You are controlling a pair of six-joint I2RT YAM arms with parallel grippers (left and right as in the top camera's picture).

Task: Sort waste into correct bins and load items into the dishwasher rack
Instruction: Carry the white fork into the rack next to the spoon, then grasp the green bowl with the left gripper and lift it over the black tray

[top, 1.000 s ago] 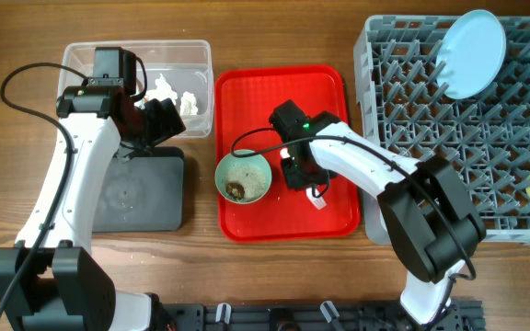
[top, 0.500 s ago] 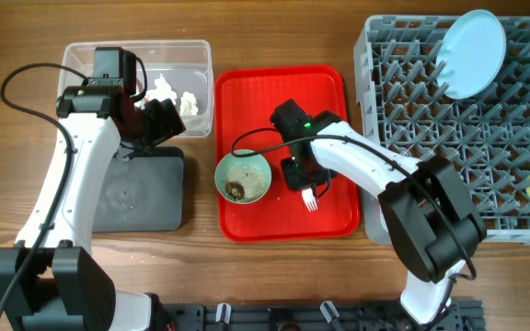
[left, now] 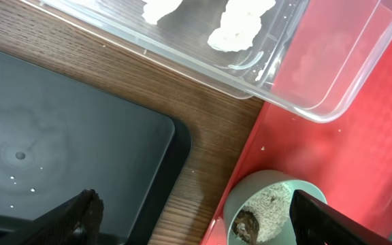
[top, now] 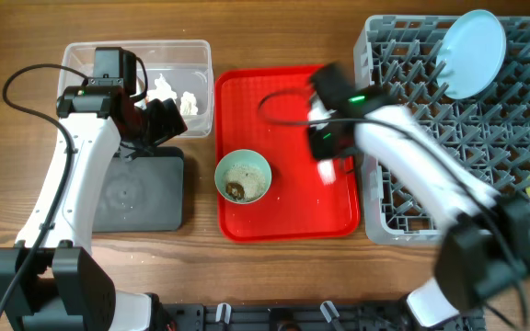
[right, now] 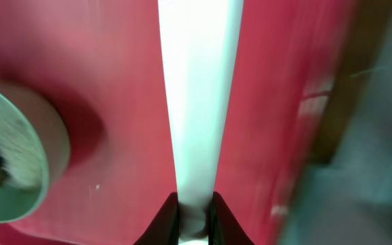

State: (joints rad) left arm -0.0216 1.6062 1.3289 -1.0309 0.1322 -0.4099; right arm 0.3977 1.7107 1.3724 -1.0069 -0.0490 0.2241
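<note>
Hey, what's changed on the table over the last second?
The right pincer, carrying the white fork, swung from the red tray's middle toward its far right corner, beside the dishwasher rack. The left arm, pale green bowl and racked plate stayed put.

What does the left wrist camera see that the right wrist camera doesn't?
Only the left wrist view: the clear tub with white tissue scraps inside, the black tray, and the wooden table between them.
Only the right wrist view: the right tool pinching a long white utensil, plus a grey blur at the right edge, probably the rack.
Both: the red tray and the green bowl with food crumbs in it.
</note>
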